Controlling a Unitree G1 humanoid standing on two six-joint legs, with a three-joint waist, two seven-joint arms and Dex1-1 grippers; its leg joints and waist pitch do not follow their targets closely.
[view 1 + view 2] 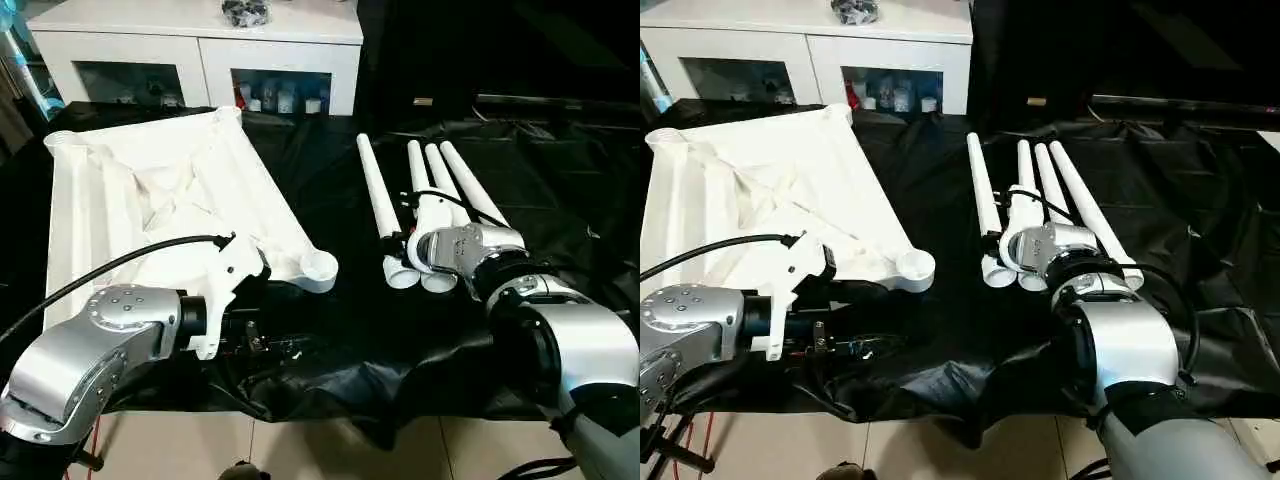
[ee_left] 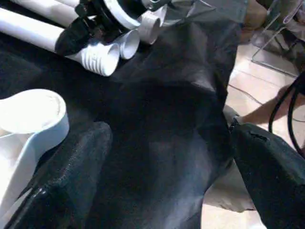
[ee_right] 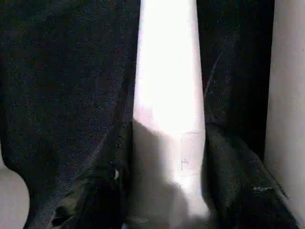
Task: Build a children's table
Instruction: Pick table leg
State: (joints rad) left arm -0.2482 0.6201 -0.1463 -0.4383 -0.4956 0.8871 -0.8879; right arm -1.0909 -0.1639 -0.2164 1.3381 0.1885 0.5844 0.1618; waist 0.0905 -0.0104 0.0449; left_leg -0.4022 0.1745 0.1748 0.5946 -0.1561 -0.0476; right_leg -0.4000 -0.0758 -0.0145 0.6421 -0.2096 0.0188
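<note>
- Table top [image 1: 150,190] lies ribbed underside up on the black-draped table [image 1: 1200,200] — corner sockets exposed for legs.
- Right gripper [image 3: 164,191] clasps a leg [image 3: 167,71] among four [image 1: 440,185].
- Left gripper [image 2: 157,176] gapes, empty, beside the near socket [image 1: 320,268].

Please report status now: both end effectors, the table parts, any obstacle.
Left end effector open over black cloth. Right end effector astride one leg. Table top upside down, no legs fitted. No obstacle visible.

Silver forearms [image 1: 95,350] with black joints, screws, white wrist mounts, black cables.
</note>
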